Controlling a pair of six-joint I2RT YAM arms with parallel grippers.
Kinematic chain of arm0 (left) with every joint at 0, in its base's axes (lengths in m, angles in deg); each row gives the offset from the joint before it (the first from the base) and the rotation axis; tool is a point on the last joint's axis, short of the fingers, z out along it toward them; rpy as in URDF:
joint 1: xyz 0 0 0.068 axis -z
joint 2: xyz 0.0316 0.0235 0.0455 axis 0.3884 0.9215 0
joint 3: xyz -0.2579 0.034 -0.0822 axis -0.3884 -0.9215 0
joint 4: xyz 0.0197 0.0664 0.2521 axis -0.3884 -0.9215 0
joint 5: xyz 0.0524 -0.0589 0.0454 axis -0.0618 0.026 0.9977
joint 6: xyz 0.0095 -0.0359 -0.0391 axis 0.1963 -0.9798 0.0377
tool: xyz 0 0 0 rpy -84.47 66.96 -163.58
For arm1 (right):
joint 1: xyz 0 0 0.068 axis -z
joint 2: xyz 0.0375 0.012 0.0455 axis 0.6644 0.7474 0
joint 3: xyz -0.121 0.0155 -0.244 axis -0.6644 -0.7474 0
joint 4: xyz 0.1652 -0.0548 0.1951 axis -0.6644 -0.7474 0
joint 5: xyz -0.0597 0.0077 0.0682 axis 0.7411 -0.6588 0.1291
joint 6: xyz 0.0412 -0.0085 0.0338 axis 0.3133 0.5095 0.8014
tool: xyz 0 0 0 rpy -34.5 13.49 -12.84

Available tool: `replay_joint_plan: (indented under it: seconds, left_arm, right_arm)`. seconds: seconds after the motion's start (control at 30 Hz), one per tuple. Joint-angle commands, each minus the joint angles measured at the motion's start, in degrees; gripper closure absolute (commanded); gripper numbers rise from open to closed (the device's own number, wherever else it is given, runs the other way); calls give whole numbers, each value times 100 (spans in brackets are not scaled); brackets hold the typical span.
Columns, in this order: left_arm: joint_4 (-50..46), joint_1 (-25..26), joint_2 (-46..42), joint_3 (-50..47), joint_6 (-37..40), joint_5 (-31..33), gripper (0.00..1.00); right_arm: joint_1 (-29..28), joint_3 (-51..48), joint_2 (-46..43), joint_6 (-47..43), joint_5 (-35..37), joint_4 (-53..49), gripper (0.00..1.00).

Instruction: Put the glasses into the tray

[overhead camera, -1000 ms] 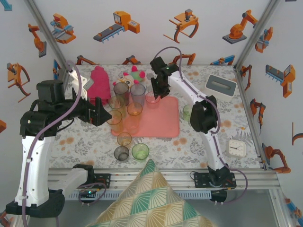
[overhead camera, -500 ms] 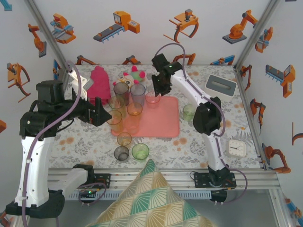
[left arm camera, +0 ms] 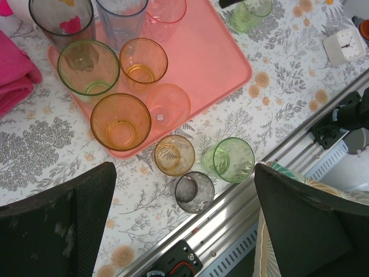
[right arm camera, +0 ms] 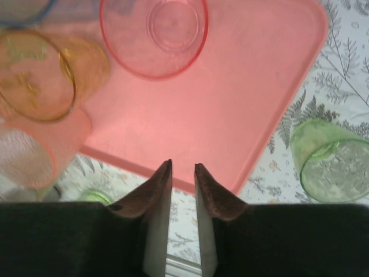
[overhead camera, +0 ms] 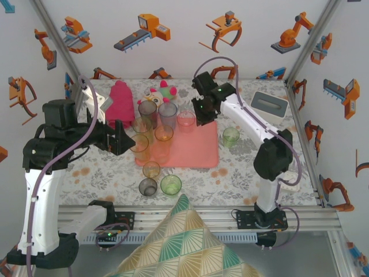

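a table under a grey floral cloth (overhead camera: 242, 173) is spread beneath both arms. the flat salmon-pink rectangular tray (overhead camera: 199, 147) is laid on it, below and ahead of the right gripper (right arm camera: 183, 167), whose fingertips are held over the tray's edge. the right gripper's fingers are drawn almost together, with a narrow slit left between them, and nothing is gripped. the left gripper (left arm camera: 184, 170) is spread wide and is empty; the tray is found ahead of it.

a magenta rolled towel (overhead camera: 118, 104) is seen ahead and to the left of the left gripper, off the tray.

seven glasses are stood on the tray, crowded on the side nearer the left gripper: a tall grey translucent tumbler (left arm camera: 60, 20), a tall bluish tumbler (left arm camera: 121, 11), a yellow-green tumbler (left arm camera: 87, 66), a large amber tumbler (left arm camera: 120, 120), an orange tumbler (left arm camera: 143, 59), a pale peach tumbler (left arm camera: 168, 105) and a short pink tumbler (right arm camera: 154, 32). the last is found ahead of the right gripper's fingers, slightly left.

a light green tumbler (right arm camera: 331, 164) is left on the cloth to the right of the right gripper, near the tray but apart from it.

three short glasses are framed between the left gripper's fingers, all on the cloth: a small amber tumbler (left arm camera: 174, 154) just beside the tray's edge, a small green tumbler (left arm camera: 233, 159) and a small grey tumbler (left arm camera: 194, 191).
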Motion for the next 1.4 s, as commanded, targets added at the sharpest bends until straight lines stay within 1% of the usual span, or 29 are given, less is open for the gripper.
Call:
replay_joint_plan:
  seconds: [0.0,0.07,0.2,0.27,0.33,0.43,0.6,0.77,0.93,1.03,1.17,1.37]
  left_arm:
    - [-43,-29,-70,-88,70,-9,3]
    - [-59,-26,-72,-87,51,-17,3]
    - [-61,-54,-38,-88,30,-39,3]
    - [-66,-61,-41,-104,22,-52,3]
    - [-68,-78,-36,-121,16,-55,3]
    - [-52,-106,-19,-154,12,-65,3]
    - [-33,-150,2,-183,-6,-101,3]
    - [-28,-158,74,-127,5,-115,3]
    - [-2,-171,72,-138,-12,-123,3]
    - [-7,-168,55,-184,-3,-111,3]
    - [17,-172,37,-218,1,-110,3]
    - [19,-178,28,-186,-17,-113,3]
  right_arm:
    - [-147,-693,-634,206,-51,356,84]
    - [-242,-1116,-960,266,21,439,89]
    - [-418,-1931,-1628,530,100,669,93]
    - [-501,-2303,-1936,675,94,839,91]
    - [-608,-2608,-2225,814,173,939,86]
    - [-721,-2958,-2574,996,275,1062,78]
    - [-958,-3402,-2936,1188,341,1313,70]
    - [-1200,-3495,-2986,1277,438,1364,69]
    - [-1600,-3566,-2994,1387,605,1446,67]
    - [-1780,-3686,-2952,1446,400,1624,65]
    - [-2040,-3768,-2822,1583,363,1816,64]
    - [-2381,-3615,-2468,1601,89,2021,63]
